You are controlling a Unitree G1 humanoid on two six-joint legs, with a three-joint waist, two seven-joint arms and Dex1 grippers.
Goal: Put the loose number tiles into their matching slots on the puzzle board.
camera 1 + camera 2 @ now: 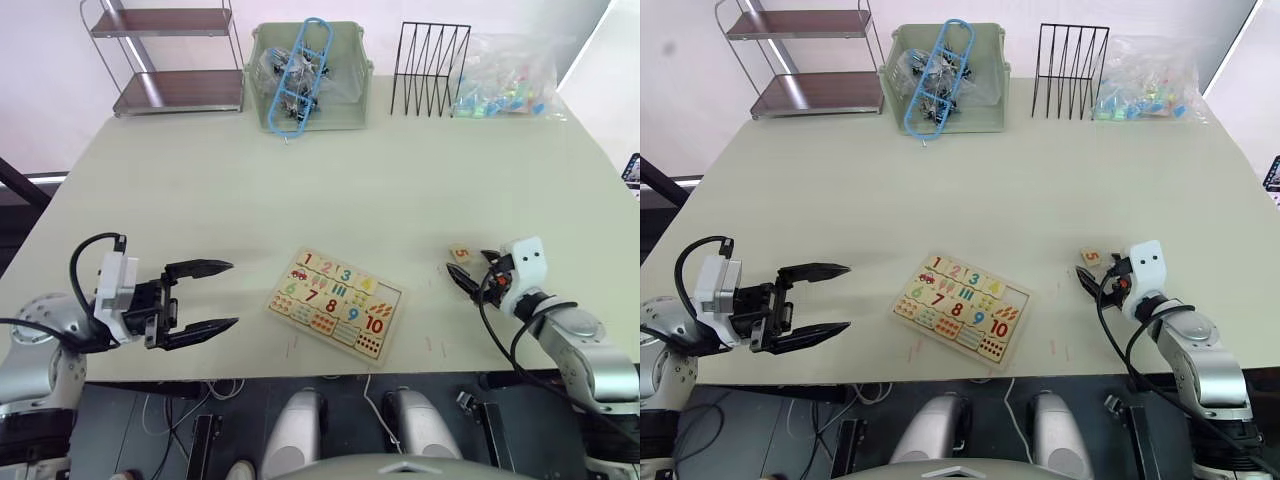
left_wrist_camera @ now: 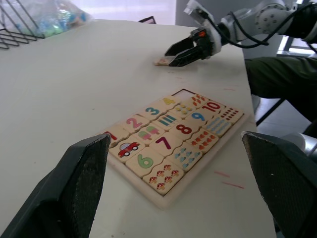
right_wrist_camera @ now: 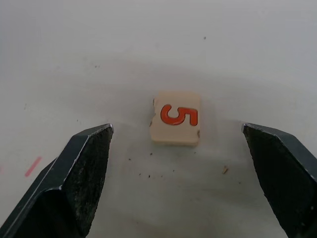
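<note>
Both end effectors sit low over the near edge of the worktop [image 1: 400,180], one at each side. On the left, the left end effector [image 1: 215,296] has its two black fingers spread wide and holds nothing; it points toward the puzzle board [image 1: 337,303], which lies flat and slightly turned on the worktop a short way to its right. Tiles 1 to 4 sit in the board's far row, and the slot [image 2: 184,92] at the end of that row, next to the 4, is bare.

On the right, the right end effector [image 1: 466,277] is also spread apart and grips nothing. The loose tile printed with an orange 5 [image 3: 175,118] lies flat on the worktop just ahead of its fingertips, in line with the gap between them and touching neither. This tile rests well to the right of the board.

Along the far edge of the worktop stand a two-tier shelf [image 1: 170,60], a green bin [image 1: 308,78] with a light-blue plastic piece sticking out, a black wire rack [image 1: 430,68] and a clear bag [image 1: 505,75] of small coloured pieces.
</note>
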